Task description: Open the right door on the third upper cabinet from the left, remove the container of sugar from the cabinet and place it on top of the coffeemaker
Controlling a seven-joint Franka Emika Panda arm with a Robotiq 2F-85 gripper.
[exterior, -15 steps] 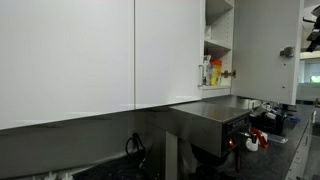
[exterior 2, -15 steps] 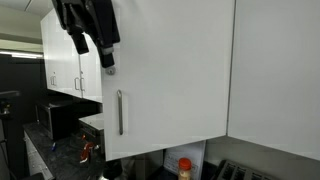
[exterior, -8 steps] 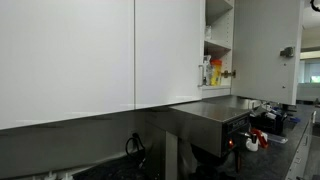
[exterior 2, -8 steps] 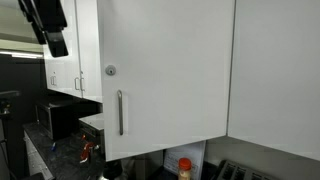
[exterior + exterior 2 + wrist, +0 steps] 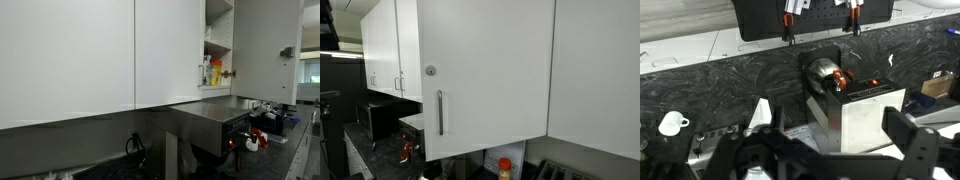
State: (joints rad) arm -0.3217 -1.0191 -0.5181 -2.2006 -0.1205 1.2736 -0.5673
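Observation:
The right door stands swung open toward the camera, its silver bar handle near the left edge. The third upper cabinet shows white shelves with yellow and red bottles. Just under the door's lower edge is the container of sugar, whitish with an orange-red lid; what it stands on is hidden. The steel coffeemaker sits below the cabinet. In the wrist view my gripper hangs open and empty high above the coffeemaker. A dark part of the arm shows at the frame's left edge.
A round silver thing with orange sits by the coffeemaker's far corner. A white cup stands on the dark marbled counter. A black panel lies beyond. Closed white cabinets run along the wall.
The gripper has drawn away from the open door, sliding out toward the edge of the second exterior view. The door and the things below have not moved.

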